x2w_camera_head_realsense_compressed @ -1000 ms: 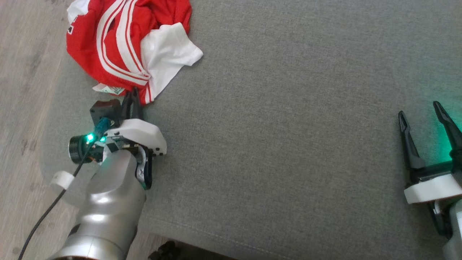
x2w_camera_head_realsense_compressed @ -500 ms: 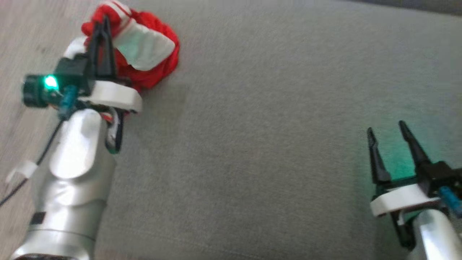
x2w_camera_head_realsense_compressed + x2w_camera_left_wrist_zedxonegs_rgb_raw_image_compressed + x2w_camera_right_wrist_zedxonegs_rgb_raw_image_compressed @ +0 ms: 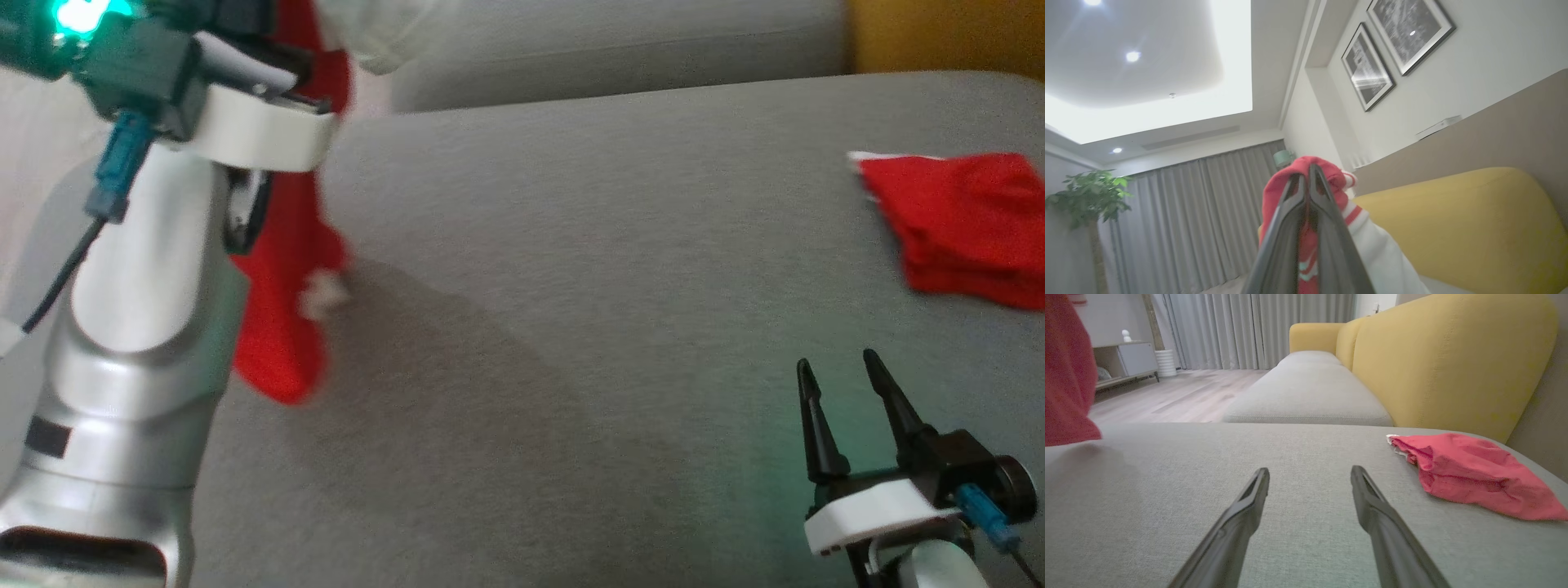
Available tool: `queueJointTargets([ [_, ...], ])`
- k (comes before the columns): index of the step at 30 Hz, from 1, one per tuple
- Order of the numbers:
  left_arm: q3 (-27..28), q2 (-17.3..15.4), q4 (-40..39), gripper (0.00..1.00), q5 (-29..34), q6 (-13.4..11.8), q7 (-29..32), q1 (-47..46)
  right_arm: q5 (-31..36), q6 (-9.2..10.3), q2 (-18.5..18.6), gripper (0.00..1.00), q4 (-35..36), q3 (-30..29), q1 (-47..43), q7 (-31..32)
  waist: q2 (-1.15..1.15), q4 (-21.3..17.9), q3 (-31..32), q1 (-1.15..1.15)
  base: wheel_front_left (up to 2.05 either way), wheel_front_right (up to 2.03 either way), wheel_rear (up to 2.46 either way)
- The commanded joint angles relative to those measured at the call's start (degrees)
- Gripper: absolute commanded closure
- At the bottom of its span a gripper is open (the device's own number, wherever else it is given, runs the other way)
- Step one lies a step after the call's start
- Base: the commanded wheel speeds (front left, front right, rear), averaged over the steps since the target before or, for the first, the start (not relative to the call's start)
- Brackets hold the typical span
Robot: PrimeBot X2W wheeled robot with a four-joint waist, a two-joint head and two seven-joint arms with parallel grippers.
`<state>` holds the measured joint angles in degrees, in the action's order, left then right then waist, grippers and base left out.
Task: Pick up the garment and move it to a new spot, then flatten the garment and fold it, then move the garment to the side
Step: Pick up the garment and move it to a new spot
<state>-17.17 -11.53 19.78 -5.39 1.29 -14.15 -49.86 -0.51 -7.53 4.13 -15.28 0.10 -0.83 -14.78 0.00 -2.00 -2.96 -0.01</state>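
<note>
The left gripper pinches a limp red-and-white garment above the woven grey cushion, at its left edge. The right gripper gapes wide, empty.

Robot finished in silver, white and black
The left forearm is cased in glossy silver, marked with a dark rectangle and capped by a white collar; a teal plug with a black cable is fitted beside a green light. The right gripper is formed of two tapered black fingers set on a white mount, with a blue plug attached.
</note>
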Motion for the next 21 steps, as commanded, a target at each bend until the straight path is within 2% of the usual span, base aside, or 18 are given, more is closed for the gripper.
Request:
queueJointTargets([
  [1,0.8,-1.1,-2.3,1.0,0.4,0.2,0.5,-3.0,-0.4,0.04,-0.1,0.0,2.1,1.5,1.2,-0.2,0.0,-7.0,3.6,0.01,0.0,0.0,0.0],
  [5,-0.7,-0.5,-1.9,1.0,0.9,0.1,1.1,-2.5,-0.8,0.04,-0.7,0.0,2.2,2.5,1.4,-0.2,0.0,-11.6,3.3,0.01,0.0,0.0,0.0],
  [8,-1.3,0.0,-0.6,1.0,0.8,-0.1,1.3,-1.4,-0.9,0.04,-0.9,0.0,2.3,3.1,1.5,-0.2,0.0,-13.4,2.7,0.01,0.0,0.0,0.0],
  [10,-2.9,0.9,2.4,1.0,0.4,0.4,1.4,1.8,-1.3,0.04,-1.0,0.0,2.3,3.4,1.4,-0.2,0.0,-15.6,1.8,0.01,0.0,0.0,0.0],
  [14,-6.3,3.6,8.0,1.0,-1.1,1.8,1.4,9.4,-1.7,0.04,-1.2,0.0,2.0,3.1,1.3,-0.2,0.0,-16.9,0.2,0.01,0.0,0.0,0.0],
  [17,-9.6,5.8,13.7,1.0,-3.5,3.9,1.2,16.1,-2.3,0.04,-1.2,0.0,1.5,3.2,1.3,-0.2,0.0,-16.7,-0.8,0.01,0.0,0.0,0.0],
  [18,-10.7,6.4,15.7,0.89,-4.4,4.5,1.1,18.0,-2.7,0.04,-1.2,0.0,1.3,3.6,1.4,-0.2,0.0,-16.5,-1.0,0.01,0.0,0.0,0.0],
  [19,-11.9,6.9,17.8,0.36,-5.3,4.9,0.9,19.7,-3.0,0.04,-1.2,0.0,1.1,3.9,1.4,-0.2,0.0,-16.2,-1.1,0.01,0.0,0.0,0.0],
  [20,-12.7,7.2,19.5,0.0,-6.0,5.2,0.7,21.1,-3.3,0.04,-1.2,0.0,0.9,4.1,1.4,-0.2,0.0,-15.8,-1.1,0.01,0.0,0.0,0.0],
  [21,-13.6,7.5,20.9,0.0,-6.4,5.4,0.4,22.3,-3.5,0.04,-1.2,0.0,0.7,4.2,1.4,-0.2,0.0,-15.4,-0.9,0.01,0.0,0.0,0.0],
])
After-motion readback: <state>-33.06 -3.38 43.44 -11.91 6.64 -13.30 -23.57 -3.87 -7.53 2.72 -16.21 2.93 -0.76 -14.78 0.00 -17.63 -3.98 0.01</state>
